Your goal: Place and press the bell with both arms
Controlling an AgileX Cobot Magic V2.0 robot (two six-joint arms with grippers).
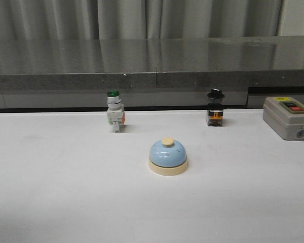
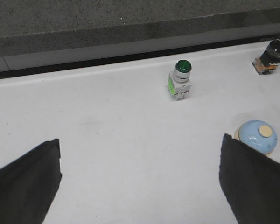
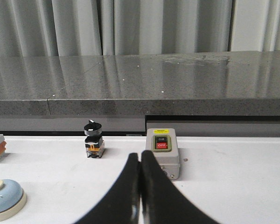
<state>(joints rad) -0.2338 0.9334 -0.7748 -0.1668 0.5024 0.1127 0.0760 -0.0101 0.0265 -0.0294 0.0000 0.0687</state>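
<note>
The light-blue bell (image 1: 167,156) with cream base and cream button stands upright in the middle of the white table. It also shows in the left wrist view (image 2: 258,136), just beyond one black finger (image 2: 252,182), and at the edge of the right wrist view (image 3: 3,199). My left gripper (image 2: 140,179) is open wide and empty above bare table. My right gripper (image 3: 140,161) is shut and empty, its tips before the grey box. Neither arm shows in the front view.
A white switch with a green cap (image 1: 114,117) stands back left. A black knob switch (image 1: 215,113) stands back right. A grey box with a red button (image 1: 290,118) sits at the far right. A dark stone ledge (image 1: 152,63) runs behind the table.
</note>
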